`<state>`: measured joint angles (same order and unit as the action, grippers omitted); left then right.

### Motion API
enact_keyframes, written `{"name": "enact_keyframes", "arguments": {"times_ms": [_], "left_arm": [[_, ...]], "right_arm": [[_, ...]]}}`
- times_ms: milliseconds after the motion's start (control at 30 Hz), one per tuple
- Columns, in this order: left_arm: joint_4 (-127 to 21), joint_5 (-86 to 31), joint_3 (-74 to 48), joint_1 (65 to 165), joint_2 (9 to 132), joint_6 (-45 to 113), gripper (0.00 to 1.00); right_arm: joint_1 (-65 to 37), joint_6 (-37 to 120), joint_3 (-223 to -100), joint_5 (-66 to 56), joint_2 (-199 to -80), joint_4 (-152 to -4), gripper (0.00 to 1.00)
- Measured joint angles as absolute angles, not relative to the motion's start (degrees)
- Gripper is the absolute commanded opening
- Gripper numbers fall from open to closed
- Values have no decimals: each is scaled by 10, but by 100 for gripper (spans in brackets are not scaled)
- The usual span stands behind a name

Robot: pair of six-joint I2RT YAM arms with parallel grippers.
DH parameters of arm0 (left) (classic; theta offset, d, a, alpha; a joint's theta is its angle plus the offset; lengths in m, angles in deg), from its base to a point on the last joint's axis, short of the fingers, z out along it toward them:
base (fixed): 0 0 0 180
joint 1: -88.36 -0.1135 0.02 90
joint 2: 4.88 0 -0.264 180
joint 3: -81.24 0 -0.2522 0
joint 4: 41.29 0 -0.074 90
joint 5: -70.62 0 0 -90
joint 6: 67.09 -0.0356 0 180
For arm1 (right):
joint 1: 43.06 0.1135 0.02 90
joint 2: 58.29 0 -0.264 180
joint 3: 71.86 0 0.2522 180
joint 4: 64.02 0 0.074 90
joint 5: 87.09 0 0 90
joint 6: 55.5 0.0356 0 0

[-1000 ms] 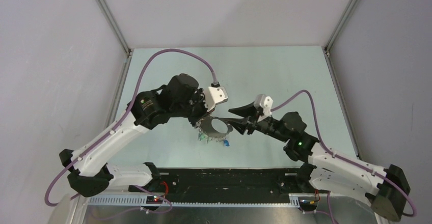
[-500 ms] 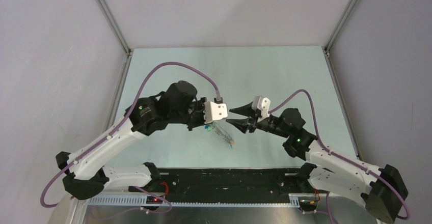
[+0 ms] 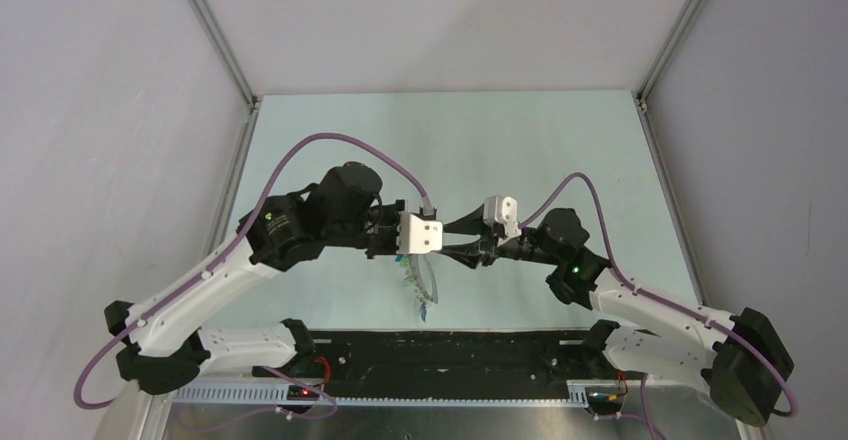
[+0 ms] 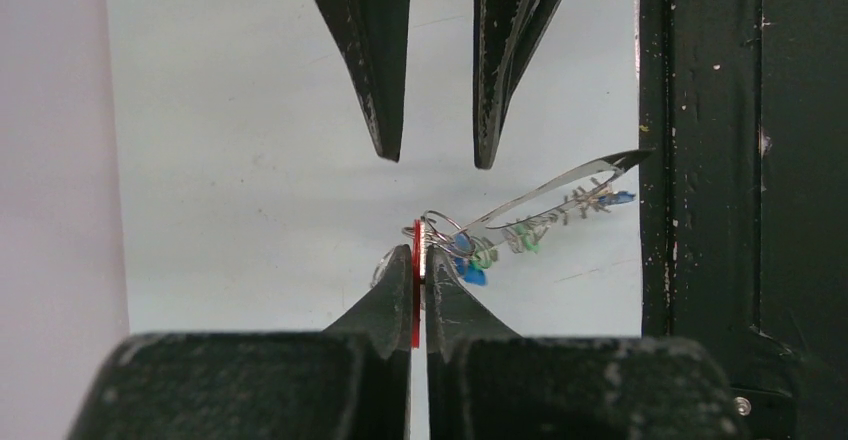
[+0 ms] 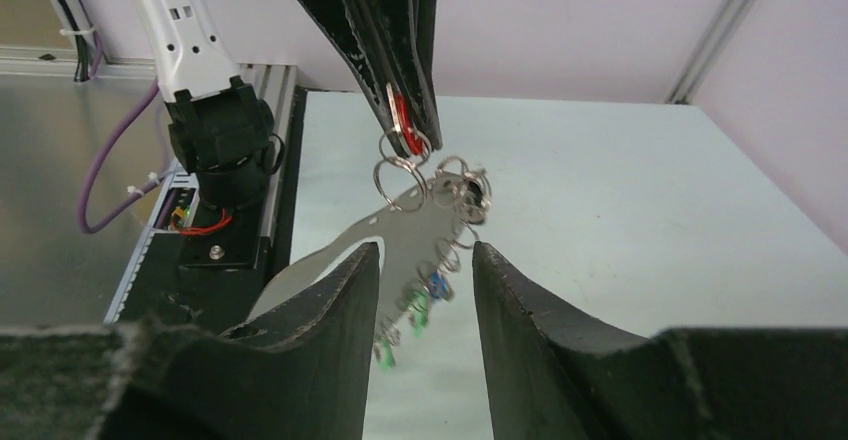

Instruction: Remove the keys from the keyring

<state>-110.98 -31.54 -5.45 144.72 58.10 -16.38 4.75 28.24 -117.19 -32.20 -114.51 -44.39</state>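
Big change from second ago: keyring (image 3: 428, 282) showed as open oval from above, now hangs edge-on from left gripper (image 4: 420, 258), over middle of worktop (image 3: 520, 140), nearer its near edge. Left gripper clenched on red key head (image 4: 415, 295), so whole bunch dangles off that. Long axis runs from left gripper toward near edge. Other keys (image 4: 470, 260) strung along it. Right gripper (image 5: 425, 252) has moved in, half open, grasping nothing, fingers just short of keyring. Looks set to grab and pull.
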Motion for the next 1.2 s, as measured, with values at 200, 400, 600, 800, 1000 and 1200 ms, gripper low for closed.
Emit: {"name": "enact_keyframes", "arguments": {"times_ms": [200,400,600,800,1000,1200], "left_arm": [[-1108,-318,-57,1456,581,-181,0],[-1106,-318,-62,1465,581,-195,0],[-1105,-317,-62,1472,579,-199,0],[-1105,-315,-63,1475,564,-202,0],[-1096,-313,-78,1475,541,-202,0],[-1060,-305,-119,1475,519,-200,0]], "right_arm": [[56,285,-1188,-340,-1162,-432,43],[65,289,-1203,-350,-1174,-424,41],[74,293,-1211,-356,-1188,-422,34],[78,298,-1213,-356,-1196,-425,3],[78,300,-1218,-353,-1187,-434,0],[73,314,-1218,-340,-1162,-462,0]]}}
